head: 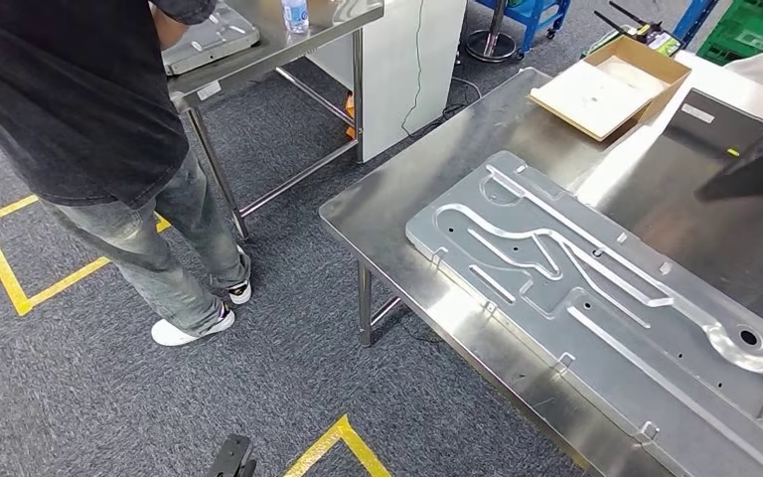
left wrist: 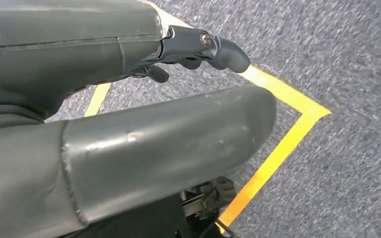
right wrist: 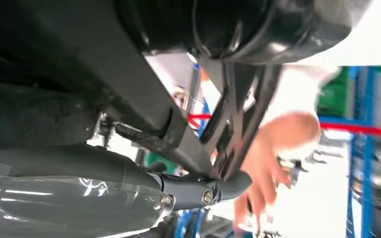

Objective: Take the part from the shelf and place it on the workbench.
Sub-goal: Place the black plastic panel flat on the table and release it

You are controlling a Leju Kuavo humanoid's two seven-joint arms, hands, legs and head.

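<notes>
Head view puts the part [head: 760, 164] at the far right edge of the picture: a flat, matt black piece, dark against the bright steel under it. In the right wrist view it shows as a broad black bar with thinner struts branching off it into an open frame. In the head view its visible stretch slants from near-left to far-right over the right side of the workbench [head: 397, 189], and the picture edge cuts it off, so its full length cannot be told.

From left to right, a person [head: 79, 99] in a dark shirt and jeans stands on grey carpet beside a yellow tape corner [head: 20, 288]. Behind the person is a small steel table [head: 258, 60] with a bottle [head: 296, 14] on it. A long stamped metal plate [head: 596, 288] lies flat on the workbench, running from far-left to near-right. An open cardboard box [head: 611, 84] sits at the far end.

The left hand [left wrist: 154, 129] hangs over the carpet above the tape, released, its thumb apart from the loosely bent fingers with nothing between them. The right hand [right wrist: 129, 183] is raised and open, with its dark fingers [right wrist: 228, 183] close beside the frame's struts. A person's hand [right wrist: 273, 153], blurred, is just beyond those fingers
</notes>
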